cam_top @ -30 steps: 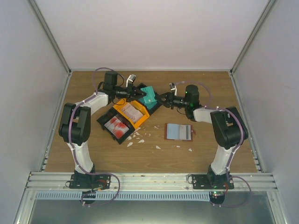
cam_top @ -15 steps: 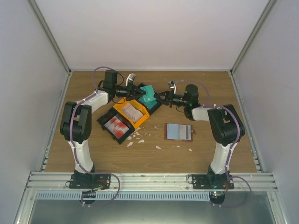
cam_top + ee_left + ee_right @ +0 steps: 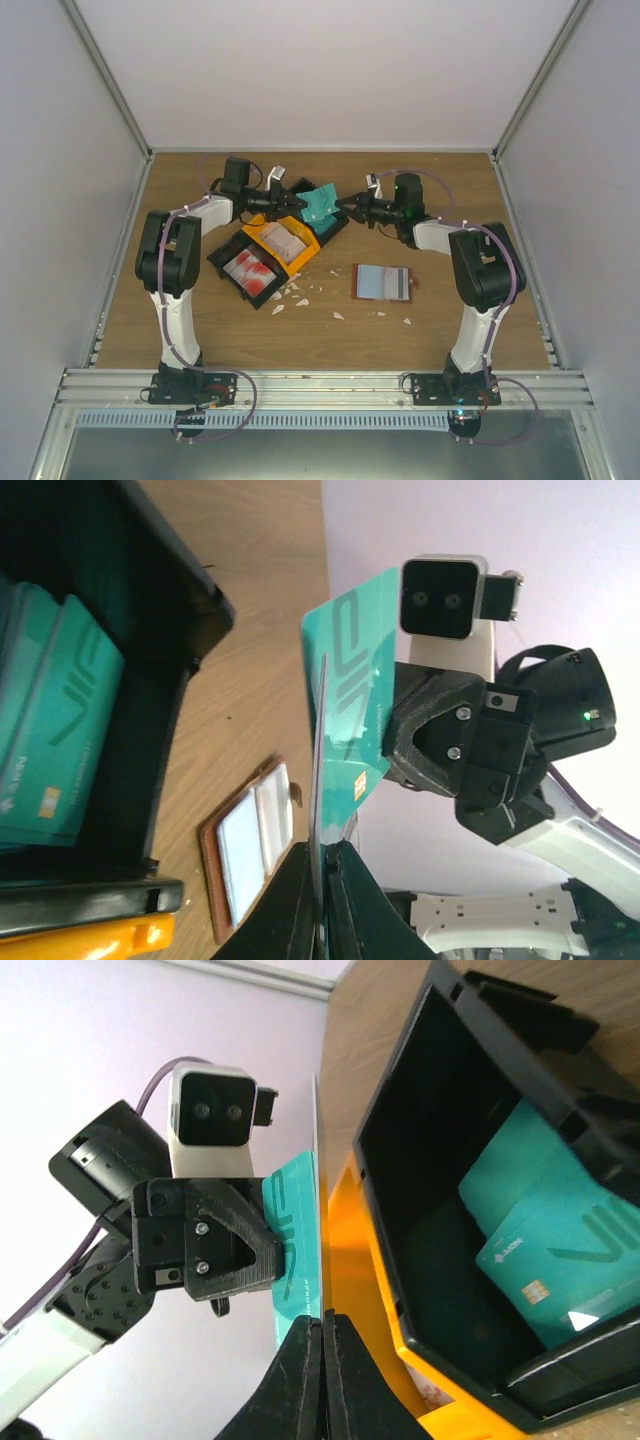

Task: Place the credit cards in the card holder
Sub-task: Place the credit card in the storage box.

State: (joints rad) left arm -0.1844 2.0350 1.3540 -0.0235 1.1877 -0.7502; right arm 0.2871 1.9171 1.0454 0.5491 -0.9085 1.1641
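Two teal cards hang tilted in the air over the far end of the tray (image 3: pixel 372 1280). The left gripper (image 3: pixel 296 205) is clamped on one card and the right gripper (image 3: pixel 348 206) on the other, as far as the wrist views show. More cards (image 3: pixel 545 1250) lie in the black compartment below. The card holder (image 3: pixel 382 283) lies open on the table (image 3: pixel 450 190), blue side up, well apart from the tray.
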